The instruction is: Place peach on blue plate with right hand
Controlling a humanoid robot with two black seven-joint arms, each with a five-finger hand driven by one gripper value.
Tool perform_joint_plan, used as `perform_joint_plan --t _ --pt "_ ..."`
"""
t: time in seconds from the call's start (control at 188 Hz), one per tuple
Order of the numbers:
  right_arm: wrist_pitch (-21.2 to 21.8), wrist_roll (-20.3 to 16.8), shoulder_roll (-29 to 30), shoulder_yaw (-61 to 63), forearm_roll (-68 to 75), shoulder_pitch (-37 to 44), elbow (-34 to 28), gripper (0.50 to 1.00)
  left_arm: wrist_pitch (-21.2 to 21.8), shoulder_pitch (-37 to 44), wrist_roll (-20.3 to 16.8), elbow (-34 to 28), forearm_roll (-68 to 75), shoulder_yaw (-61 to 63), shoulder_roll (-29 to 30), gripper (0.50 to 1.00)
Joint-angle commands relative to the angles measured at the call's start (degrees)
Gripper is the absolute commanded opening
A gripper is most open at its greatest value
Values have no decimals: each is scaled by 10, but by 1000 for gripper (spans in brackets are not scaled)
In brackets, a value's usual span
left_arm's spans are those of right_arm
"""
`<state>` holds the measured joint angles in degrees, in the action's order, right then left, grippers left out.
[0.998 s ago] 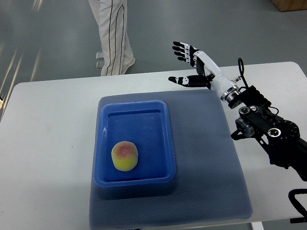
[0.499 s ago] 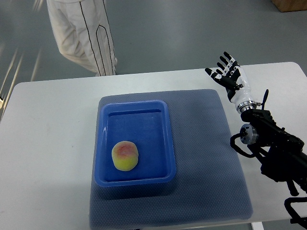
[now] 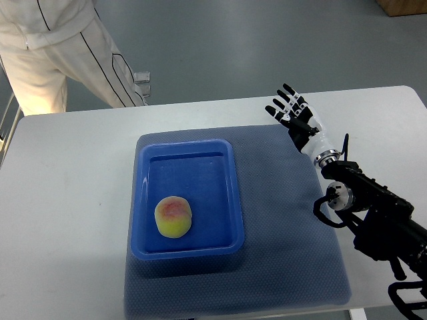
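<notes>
Top view shows you the yellow-pink round peach lying in the blue rectangular plastic plate, while your black-and-white right hand hovers well apart, fingers spread, empty.

- The peach is round, yellow-green below with a red-pink blush on top, and whole. It sits inside the blue plate, in the near left part of the floor, close to the left wall.
- The blue plate is a deep rectangular tray with rounded corners and a raised rim. It lies flat, its long side running away from the robot.
</notes>
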<state>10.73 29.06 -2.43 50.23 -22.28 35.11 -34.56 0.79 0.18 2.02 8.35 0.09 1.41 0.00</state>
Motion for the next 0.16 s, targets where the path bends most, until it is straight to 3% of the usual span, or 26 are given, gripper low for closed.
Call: perform_joint_plan --t 0.0,0.159 --pt "0 25 1 4 0 -4 -1 930 0 0 0 0 0 0 0 1000" --pt "-1 57 0 5 0 -8 -1 930 0 0 0 0 0 0 0 1000"
